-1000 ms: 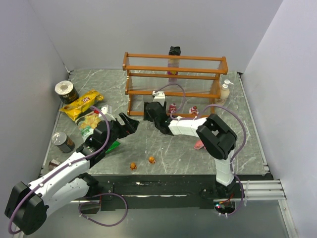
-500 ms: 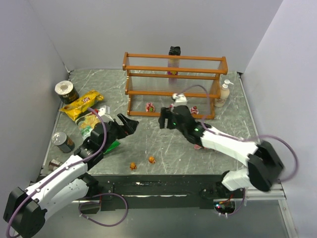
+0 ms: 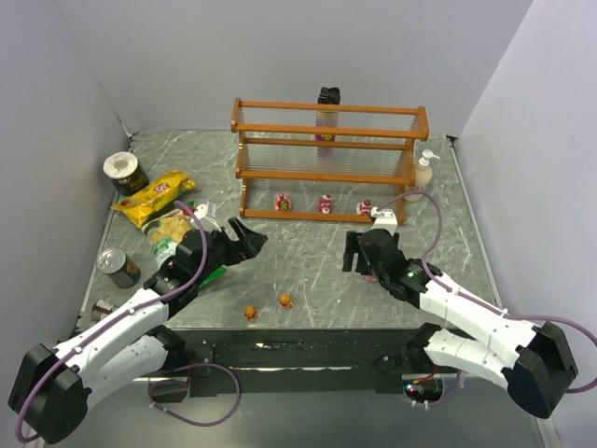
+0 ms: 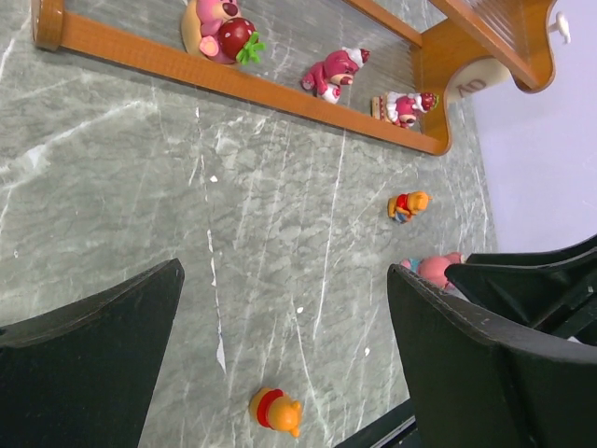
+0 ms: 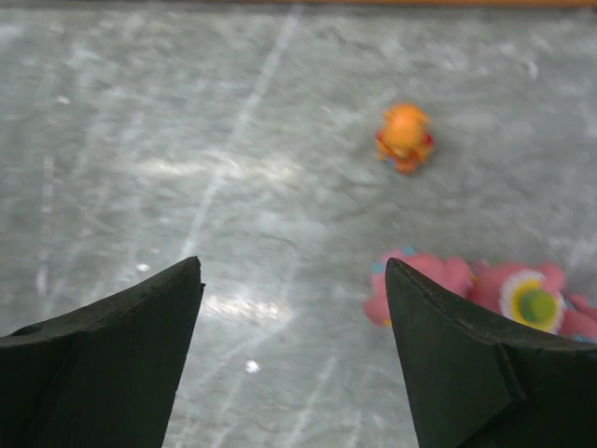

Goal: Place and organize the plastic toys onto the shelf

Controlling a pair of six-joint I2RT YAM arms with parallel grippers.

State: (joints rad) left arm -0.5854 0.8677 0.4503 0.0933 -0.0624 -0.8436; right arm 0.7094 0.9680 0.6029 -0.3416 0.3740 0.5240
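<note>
Both jaws are spread wide, nothing held. Just before the right jaws, pink toys [image 5: 438, 280] are seen, an orange toy [image 5: 404, 137] beyond. Ahead of the left jaws, three toys [image 4: 334, 70] are set on the shelf [image 4: 233, 79].

Shelf [image 3: 326, 107] orange-brown frame, clear tiers, pink-red toys [image 3: 326, 203], orange toys [image 3: 285, 301], table [image 3: 308, 261] grey marble with white veins, chip bag [image 3: 149, 198] yellow

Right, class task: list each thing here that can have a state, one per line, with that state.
left gripper, open, empty
right gripper, open, empty
three pink toys, on shelf bottom tier
three orange toys, on table, unshelved
loose pink toys, on table
silver can, upright
soap bottle, upright
</note>
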